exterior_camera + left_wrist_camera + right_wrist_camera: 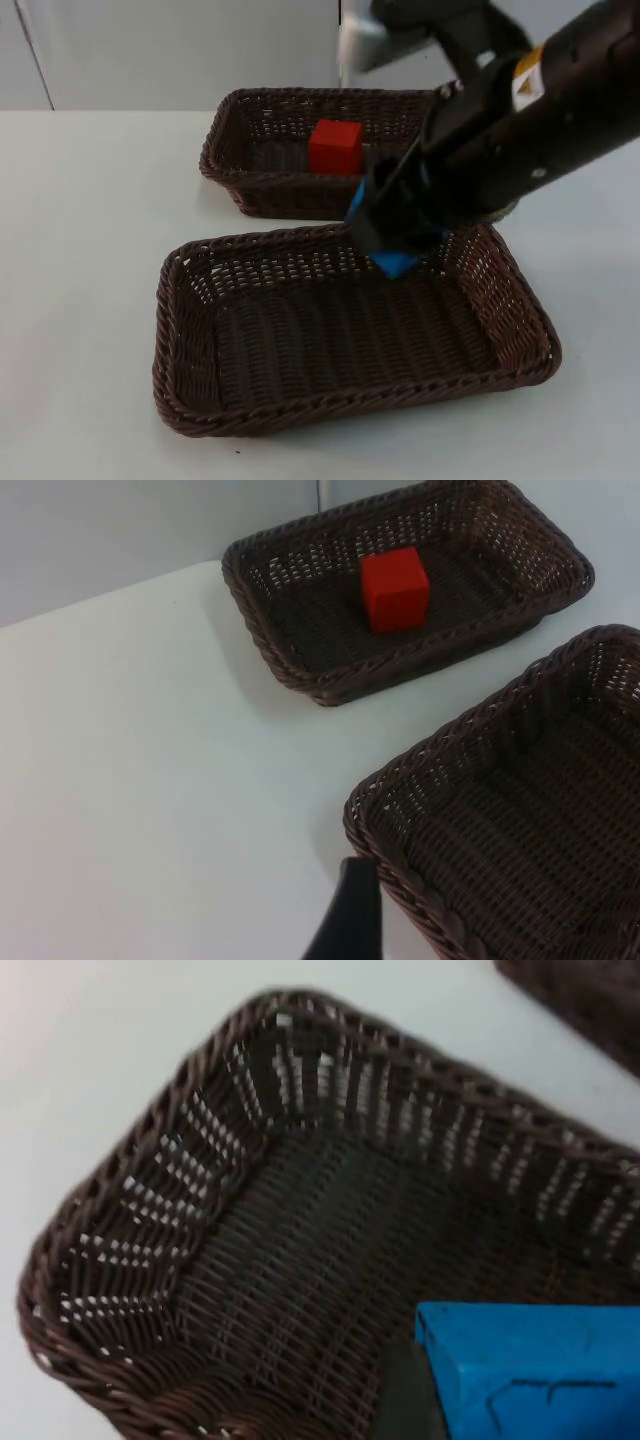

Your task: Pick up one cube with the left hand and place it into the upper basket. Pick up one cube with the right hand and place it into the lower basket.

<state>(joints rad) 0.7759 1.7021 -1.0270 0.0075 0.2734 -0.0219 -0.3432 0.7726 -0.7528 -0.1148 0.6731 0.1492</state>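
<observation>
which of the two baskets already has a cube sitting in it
The upper basket, by the wall: a red cube rests on its floor. The lower basket holds none yet; the right hand holds a blue cube above it.

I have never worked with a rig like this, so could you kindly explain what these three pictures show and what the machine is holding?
This is a robot with two black arms at a white table. One picture looks down from a fixed camera above; the other two come from cameras on each arm's wrist.

Two brown woven baskets stand on the table. The upper basket already holds a red cube, seen also from the left wrist. The left gripper waits high above the table, out of the fixed camera's view.

The right gripper is above the lower basket's far edge, holding a blue cube. The right wrist camera looks past that cube into the basket below it.
</observation>
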